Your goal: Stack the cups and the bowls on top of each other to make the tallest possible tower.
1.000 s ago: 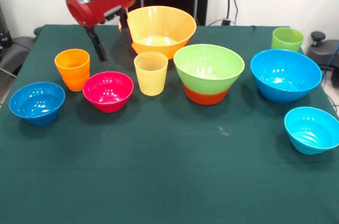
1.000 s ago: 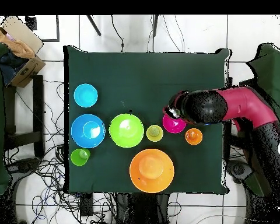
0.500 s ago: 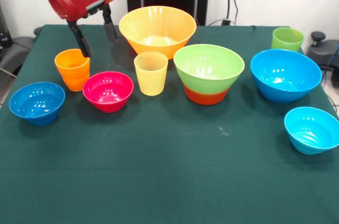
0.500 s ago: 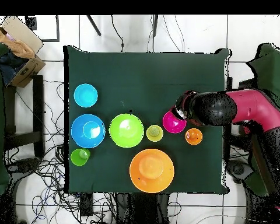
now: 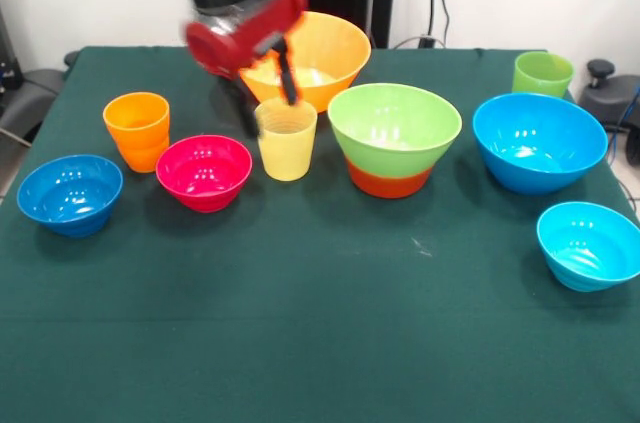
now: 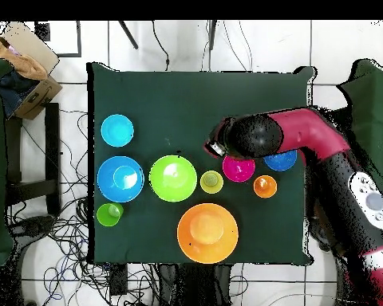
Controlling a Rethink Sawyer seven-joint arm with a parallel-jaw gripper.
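My gripper hangs open high above the table, on the front side of the pale yellow cup, with nothing between its fingers. In the overhead view the gripper shows close to that cup. The light green bowl sits nested on the orange-red bowl, a low tower right of the cup. Left of it stand the magenta bowl, the orange cup and the small dark blue bowl. The arm partly hides the big yellow-orange bowl behind.
On the right stand the big blue bowl, the small cyan bowl and the light green cup at the back corner. A green cloth covers the table. Cables and a chair lie beyond its edges.
The gripper has swung from above the orange cup, rightward in the front view, to the pale yellow cup. No cup or bowl has moved.
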